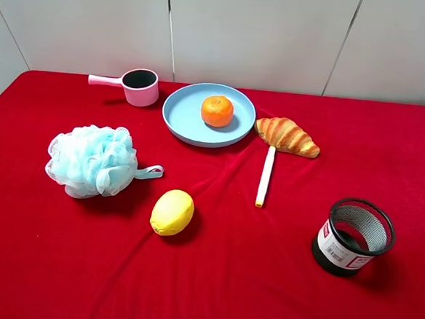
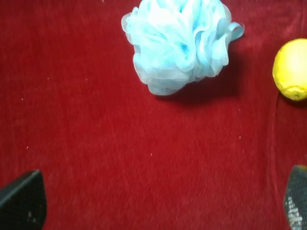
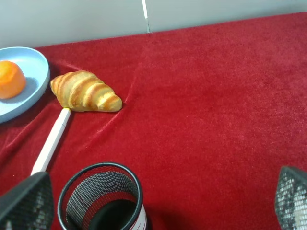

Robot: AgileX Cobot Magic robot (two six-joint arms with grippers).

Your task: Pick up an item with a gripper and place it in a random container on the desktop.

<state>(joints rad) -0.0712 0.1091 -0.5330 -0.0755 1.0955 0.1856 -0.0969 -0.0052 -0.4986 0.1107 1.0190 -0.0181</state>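
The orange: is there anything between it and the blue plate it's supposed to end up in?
Nothing visible does. The orange already sits on the light-blue plate, with no gripper touching it. The croissant lies just beside the plate's rim, outside it.

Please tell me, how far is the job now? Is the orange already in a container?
It looks done: the orange sits on the light-blue plate. Nothing is in hand: the left gripper and the right gripper are both open and empty. Nothing visible remains, since the task asks for one item only.

Left gripper (image 2: 160, 208) fingertips dark, textured; right gripper (image 3: 158, 201) fingertips black (grid-textured pads).
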